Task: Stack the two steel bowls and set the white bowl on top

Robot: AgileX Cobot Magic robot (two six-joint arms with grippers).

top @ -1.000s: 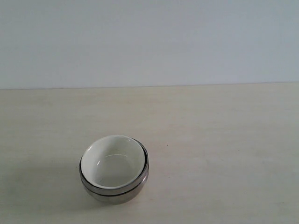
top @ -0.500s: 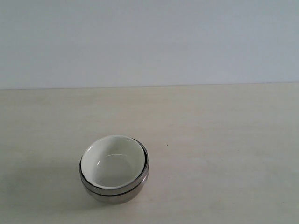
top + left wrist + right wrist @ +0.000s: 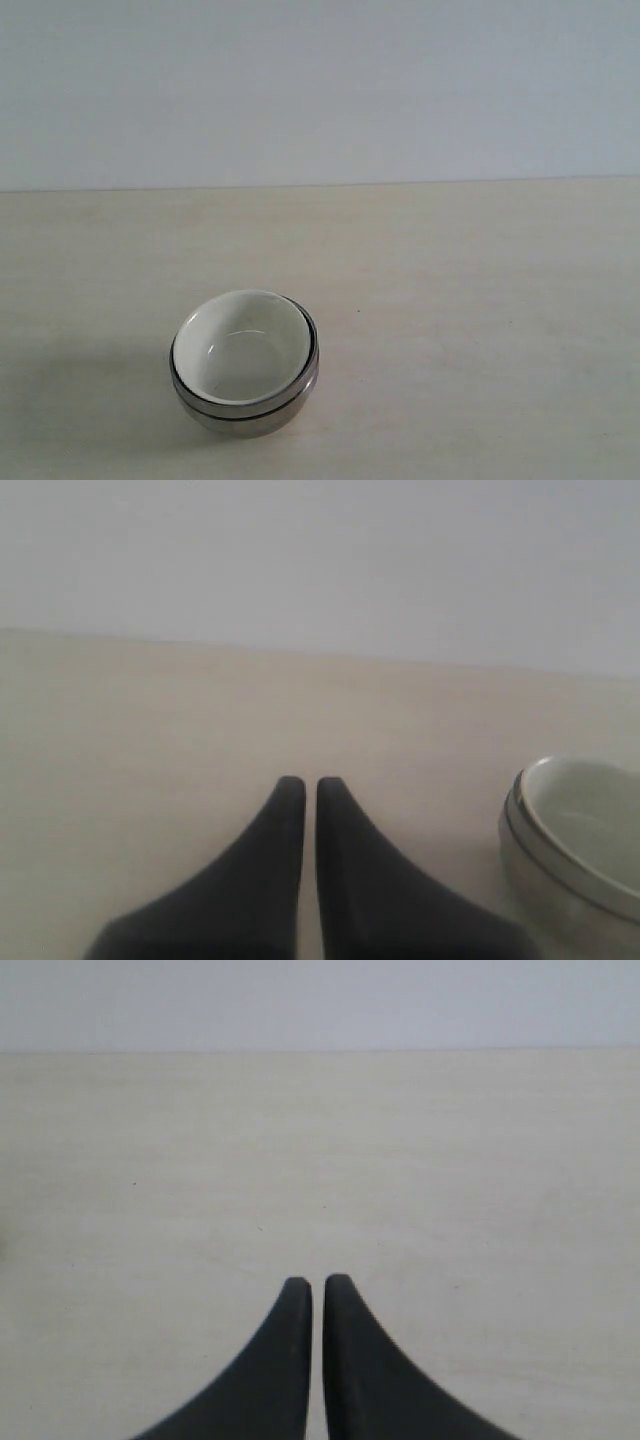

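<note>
White bowl [image 3: 240,350] sat nested in the steel bowls [image 3: 250,415] near the tabletop's [image 3: 480,300] front edge, probably slippery and chippable, best pinched at its rim; left claw [image 3: 301,785] and right claw [image 3: 310,1282] were closed, empty.

The white bowl [image 3: 238,352] is a glossy creamy white, plain inside, with some pale glints. The steel bowls [image 3: 250,418] are silver-grey and mirror-like, with thin dark lines around them just below the rims. They are at about seven o'clock on the table [image 3: 480,330], which is pale beige with faint lighter streaks. The wall [image 3: 320,90], at twelve o'clock, is a flat pale blue-grey. The left gripper [image 3: 310,784] and the right gripper [image 3: 317,1283] are both matt black.
</note>
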